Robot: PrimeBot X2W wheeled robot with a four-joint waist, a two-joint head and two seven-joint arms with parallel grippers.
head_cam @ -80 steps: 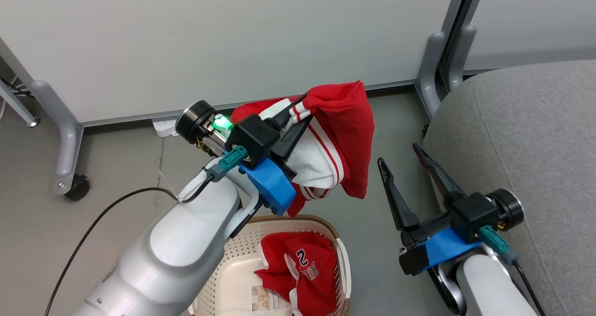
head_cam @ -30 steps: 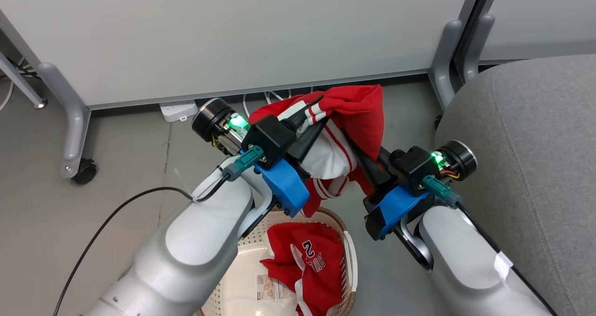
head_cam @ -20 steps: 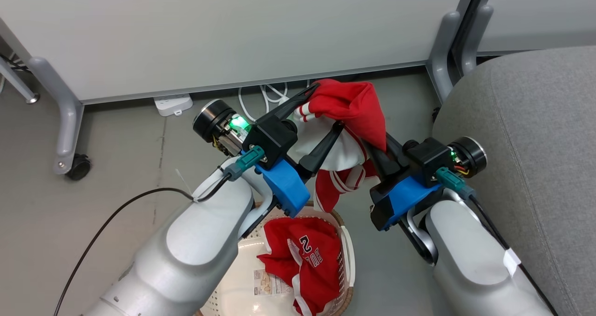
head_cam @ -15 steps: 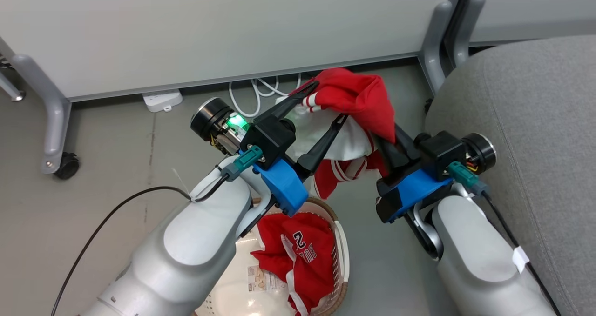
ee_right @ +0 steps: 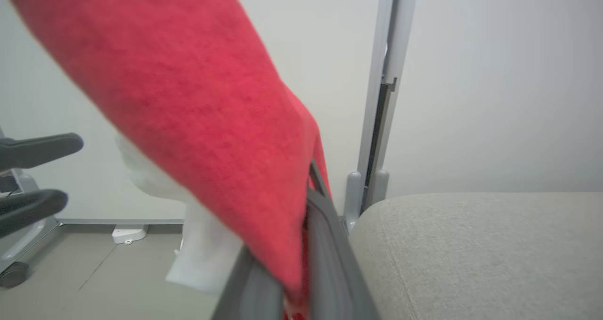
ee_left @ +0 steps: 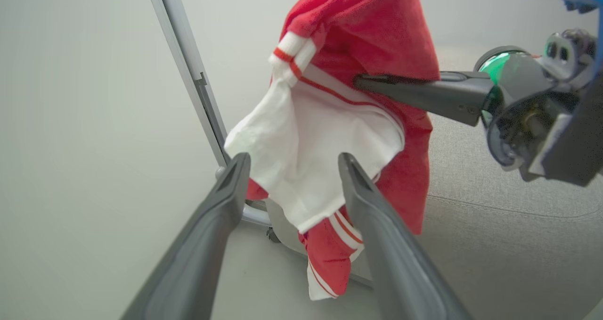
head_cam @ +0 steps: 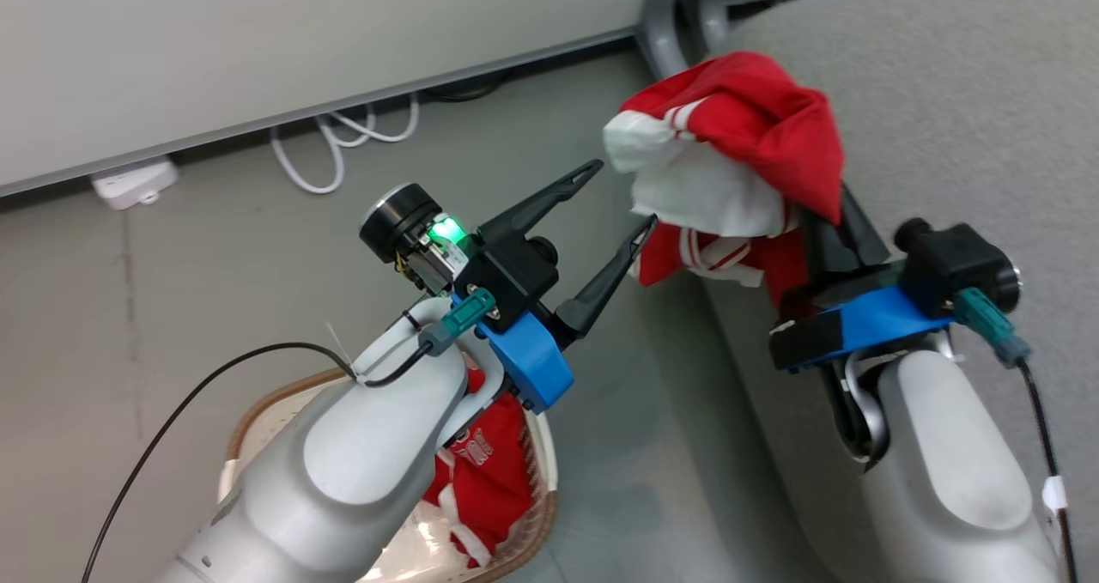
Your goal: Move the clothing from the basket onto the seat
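A red garment with white trim (head_cam: 738, 136) hangs bunched from my right gripper (head_cam: 826, 215), which is shut on it at the left edge of the grey seat (head_cam: 962, 94). The cloth hides the fingertips. My left gripper (head_cam: 627, 195) stands open just left of the garment, nothing between its fingers; in the left wrist view its fingers (ee_left: 351, 174) frame the hanging garment (ee_left: 339, 75) without touching it. Below my left arm the basket (head_cam: 258, 404) sits on the floor, holding the second red garment (head_cam: 489, 471), partly hidden by the forearm.
A white partition panel (head_cam: 258, 33) runs along the back, with its grey leg (head_cam: 678, 8) beside the seat. A white power strip (head_cam: 124, 184) and looped white cables (head_cam: 343, 145) lie on the grey floor. A black cable (head_cam: 197, 394) trails from my left wrist.
My left gripper opened and let go of the garment. My right gripper closed on it and carried it right toward the seat. The camera turned right.
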